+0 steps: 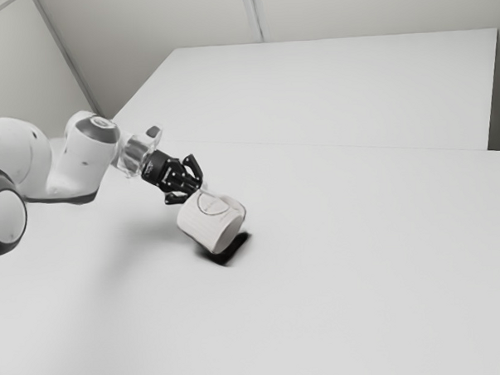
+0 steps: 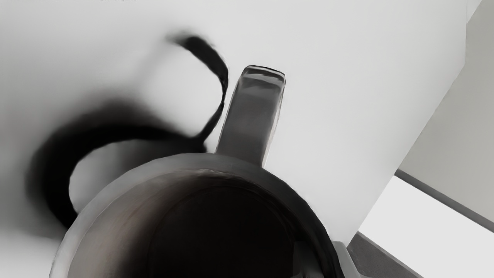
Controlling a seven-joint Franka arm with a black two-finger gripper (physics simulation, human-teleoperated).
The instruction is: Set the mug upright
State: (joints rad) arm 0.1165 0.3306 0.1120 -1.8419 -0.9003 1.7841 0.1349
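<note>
The white table [image 1: 361,266] spreads under everything. The arm [image 1: 76,166] reaches over it from the exterior view's left. The gripper [image 1: 199,190] pinches the mug [image 1: 205,223] by its wall, one finger inside, one outside. The mug tilts over its shadow [image 1: 230,255], mouth toward the gripper; whether it touches the table, I cannot tell. Its handle [image 2: 251,112] sticks out near the fingers.

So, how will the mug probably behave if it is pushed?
The mug is probably stiff: its rim looks thick and evenly curved. Its round side may roll, but the handle sticking out would likely stop a full turn.
</note>
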